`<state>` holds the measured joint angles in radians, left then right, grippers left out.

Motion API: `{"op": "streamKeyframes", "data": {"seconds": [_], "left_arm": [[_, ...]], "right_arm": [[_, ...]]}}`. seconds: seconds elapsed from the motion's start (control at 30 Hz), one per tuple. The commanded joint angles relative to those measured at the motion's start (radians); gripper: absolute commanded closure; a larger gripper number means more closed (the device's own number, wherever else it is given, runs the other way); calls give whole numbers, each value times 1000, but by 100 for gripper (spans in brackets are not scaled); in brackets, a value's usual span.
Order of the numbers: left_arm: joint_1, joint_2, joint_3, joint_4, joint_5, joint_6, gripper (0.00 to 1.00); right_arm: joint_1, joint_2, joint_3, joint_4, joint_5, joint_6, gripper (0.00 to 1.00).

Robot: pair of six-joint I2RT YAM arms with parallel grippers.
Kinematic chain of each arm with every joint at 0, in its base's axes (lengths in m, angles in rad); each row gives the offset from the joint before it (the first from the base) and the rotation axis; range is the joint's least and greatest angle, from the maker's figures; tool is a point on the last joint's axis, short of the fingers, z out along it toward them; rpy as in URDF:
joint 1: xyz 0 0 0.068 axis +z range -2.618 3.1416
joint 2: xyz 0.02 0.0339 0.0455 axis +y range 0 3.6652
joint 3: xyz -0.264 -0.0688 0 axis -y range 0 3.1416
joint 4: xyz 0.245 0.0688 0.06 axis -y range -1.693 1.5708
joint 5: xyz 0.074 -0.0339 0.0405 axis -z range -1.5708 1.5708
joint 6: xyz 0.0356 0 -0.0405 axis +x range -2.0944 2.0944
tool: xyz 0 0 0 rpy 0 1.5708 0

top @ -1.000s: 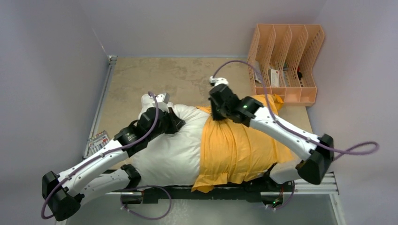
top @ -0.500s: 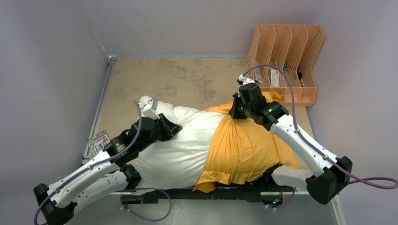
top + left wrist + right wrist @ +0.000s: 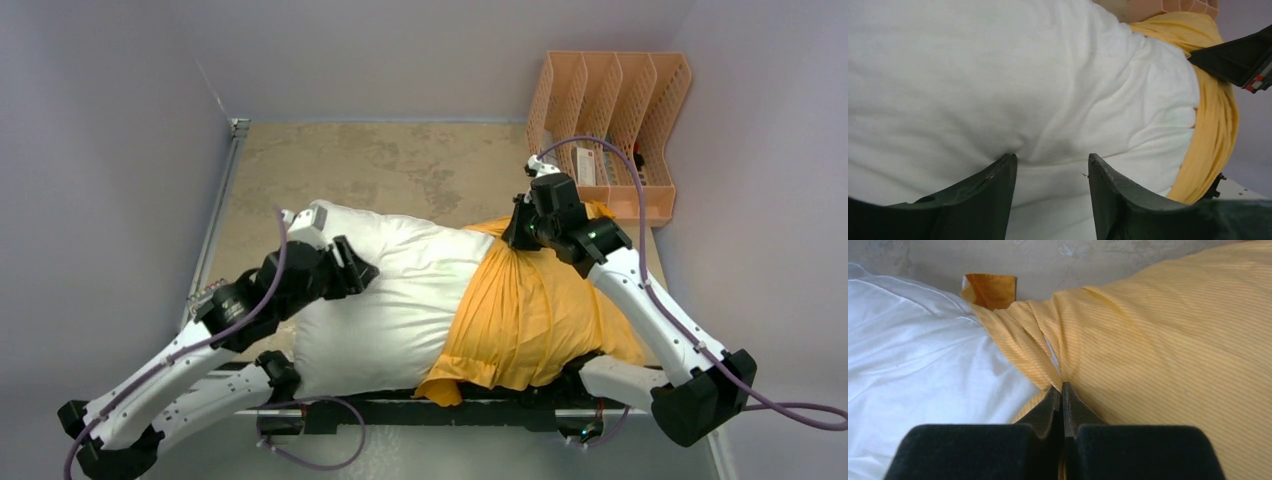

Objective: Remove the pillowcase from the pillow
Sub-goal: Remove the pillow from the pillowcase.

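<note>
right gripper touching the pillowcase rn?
Touching. In the right wrist view the right gripper is shut, and the pillowcase folds gather straight into its closed tips, with no gap.

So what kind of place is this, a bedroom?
Probably a robot test booth, not a bedroom: plain walls close around a table, two robot arms at its near edge, a desk organiser in the corner.

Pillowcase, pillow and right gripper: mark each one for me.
pillowcase point(image 3: 530, 310), top view, middle of the orange fabric
pillow point(image 3: 390, 300), top view, bare white middle
right gripper point(image 3: 1062, 389), right wrist view, between its closed fingertips
</note>
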<state>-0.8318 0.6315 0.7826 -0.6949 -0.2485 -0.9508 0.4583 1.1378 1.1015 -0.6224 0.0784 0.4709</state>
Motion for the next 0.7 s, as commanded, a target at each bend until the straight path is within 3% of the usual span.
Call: {"op": "streamKeyframes", "data": {"seconds": [0.0,0.17,0.4,0.5,0.67], "left_arm": [[0,212,262,69,94,278,40],[-11,449,489,60,320,485,30],[-186,567,467,19,369,647,24],[-302,584,418,35,274,696,23],[-402,633,418,-51,91,814,21]], "right_arm": [[1,-42,-31,3,-56,-29,100],[2,-27,-20,-23,-45,-40,100],[2,-31,-12,-9,-30,-52,100],[2,-23,3,-5,-29,-52,100],[3,-13,26,-10,-32,-52,100]]}}
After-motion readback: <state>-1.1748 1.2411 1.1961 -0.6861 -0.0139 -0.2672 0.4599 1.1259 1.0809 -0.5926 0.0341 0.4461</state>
